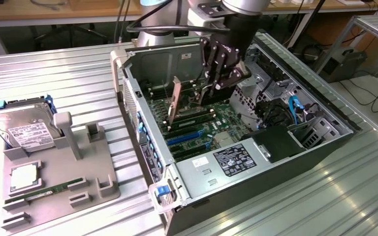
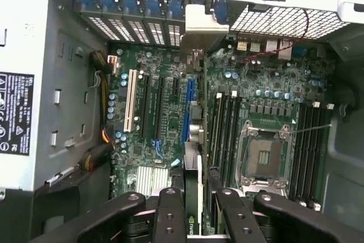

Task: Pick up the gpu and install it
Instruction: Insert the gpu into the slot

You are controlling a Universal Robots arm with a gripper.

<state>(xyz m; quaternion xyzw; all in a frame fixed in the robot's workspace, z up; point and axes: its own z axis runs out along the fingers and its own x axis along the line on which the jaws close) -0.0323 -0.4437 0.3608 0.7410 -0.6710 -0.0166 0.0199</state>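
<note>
On the exterior view's left, a tray (image 1: pixel 57 196) carries a hard drive (image 1: pixel 21 128) and a RAM stick (image 1: pixel 45 189), well apart from the work. None of these is being handled.

In the middle lies the open case (image 1: pixel 261 187) with the board (image 1: pixel 208 128) facing up. The gpu (image 1: pixel 175 103) stands on edge inside it, over the board and near the rear wall. The gripper (image 1: pixel 206 98) reaches down into the case and has hold of the card. In the wrist view the fingers (image 2: pixel 169 214) are part-closed, one on each face, pinching the card between them. The card runs edge-on from the fingers to its bracket (image 2: pixel 202 27), which sits at the rear openings. Beneath it a blue slot (image 2: pixel 186 106) shows along the same line.

So the pick-up looks done and the install is in hand, with the card lined up over its slot. I cannot tell whether the lower edge is already in the slot or just above it.

Seating, as I judge it, calls for a straight push toward the board. The card must be upright and square to the slot, and the bracket must slide into its opening without catching.

On the exterior view's right, the supply (image 1: pixel 238 160) and drive bays (image 1: pixel 307 132) lie clear of the arm.
</note>
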